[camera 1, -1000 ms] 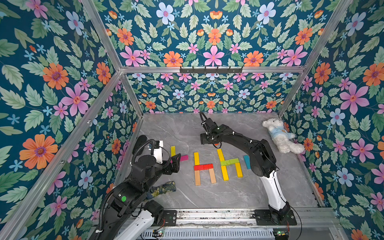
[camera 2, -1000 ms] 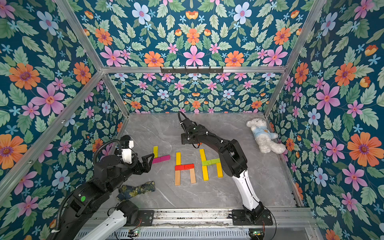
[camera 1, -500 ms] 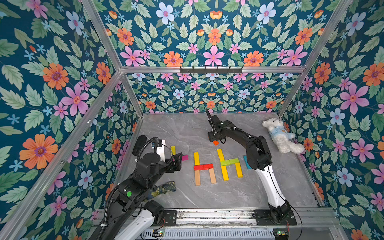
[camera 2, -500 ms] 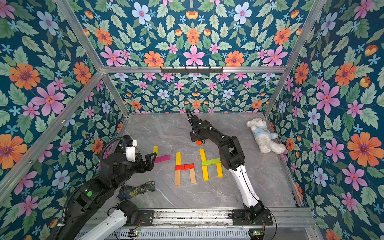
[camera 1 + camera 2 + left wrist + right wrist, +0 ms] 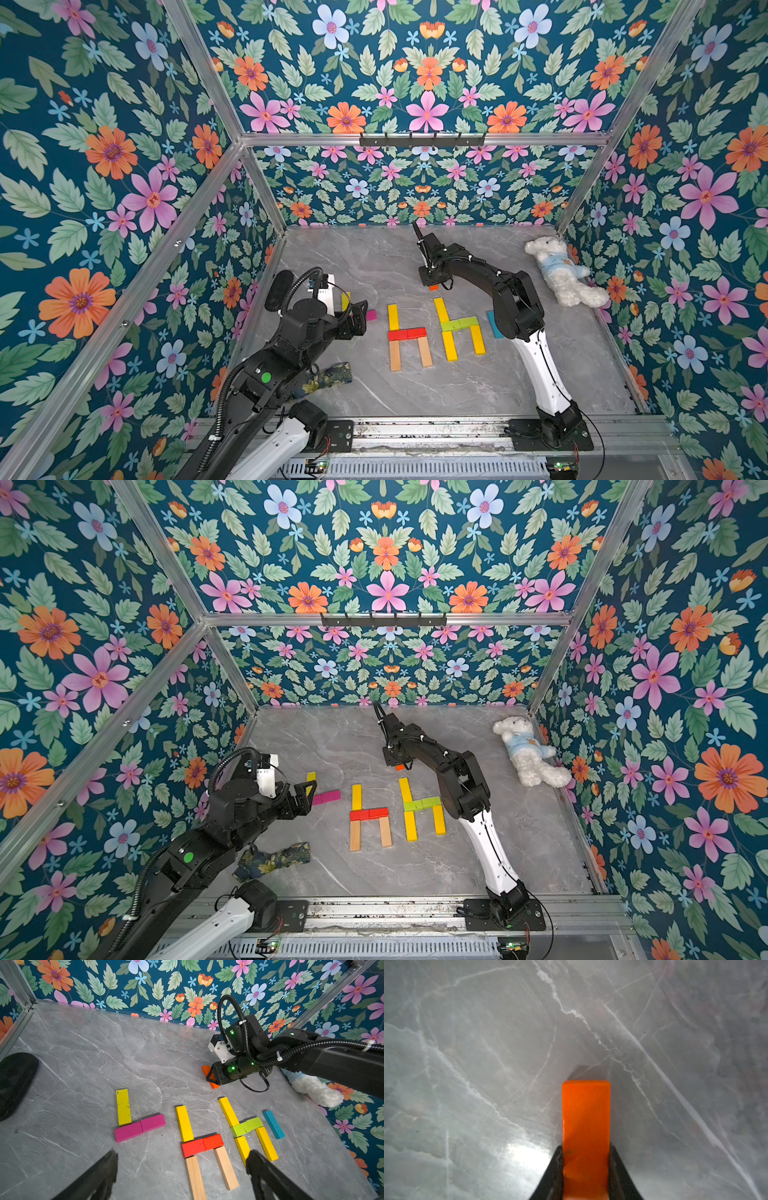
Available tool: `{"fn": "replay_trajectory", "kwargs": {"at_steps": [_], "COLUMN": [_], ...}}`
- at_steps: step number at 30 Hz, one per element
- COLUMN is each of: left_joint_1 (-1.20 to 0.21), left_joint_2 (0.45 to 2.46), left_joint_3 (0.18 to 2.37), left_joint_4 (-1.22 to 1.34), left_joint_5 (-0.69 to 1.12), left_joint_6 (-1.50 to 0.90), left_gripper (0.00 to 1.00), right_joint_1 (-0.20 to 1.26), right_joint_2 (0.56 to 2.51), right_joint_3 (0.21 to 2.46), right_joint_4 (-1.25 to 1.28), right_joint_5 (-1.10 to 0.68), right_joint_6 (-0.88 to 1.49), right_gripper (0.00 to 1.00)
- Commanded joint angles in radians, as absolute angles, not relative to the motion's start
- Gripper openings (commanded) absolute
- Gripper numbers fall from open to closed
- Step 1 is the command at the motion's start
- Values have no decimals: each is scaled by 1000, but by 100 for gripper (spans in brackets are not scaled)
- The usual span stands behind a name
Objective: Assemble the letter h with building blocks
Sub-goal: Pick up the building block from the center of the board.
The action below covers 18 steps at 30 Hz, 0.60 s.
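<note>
Orange block (image 5: 586, 1115) sits pinched in the nearly closed right gripper (image 5: 585, 1150).

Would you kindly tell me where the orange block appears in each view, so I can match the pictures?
Top view: orange block under the right gripper, just beyond the nearest long yellow block.
Top view: same place.
Left wrist: under the right gripper, beyond that yellow block.
Right wrist: clamped between the fingers.
Landmark: that yellow block, absent only from the right wrist.
</note>
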<state>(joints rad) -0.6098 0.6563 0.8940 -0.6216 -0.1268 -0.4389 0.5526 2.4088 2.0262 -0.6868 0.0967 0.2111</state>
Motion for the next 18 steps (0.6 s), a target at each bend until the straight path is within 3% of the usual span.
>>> {"fn": "replay_trajectory", "kwargs": {"at_steps": [1, 9, 18], "left_joint_1": [-609, -609, -609], "left_joint_2": [650, 610, 548], "left_joint_3": [901, 900, 884], "left_joint_4": [-600, -594, -580], "left_joint_5": [-142, -175, -214], "left_joint_6": [-434, -437, -445], "left_gripper": [99, 99, 99], "right_joint_1": [553, 641, 967], "right_joint_2": [2379, 2185, 2076], "right_joint_3": [2024, 1968, 1772], "right_joint_4": [-684, -659, -576], "right_joint_5": [88, 88, 103], "right_joint_6": [236, 338, 598], "right_gripper": [19, 8, 7]}}
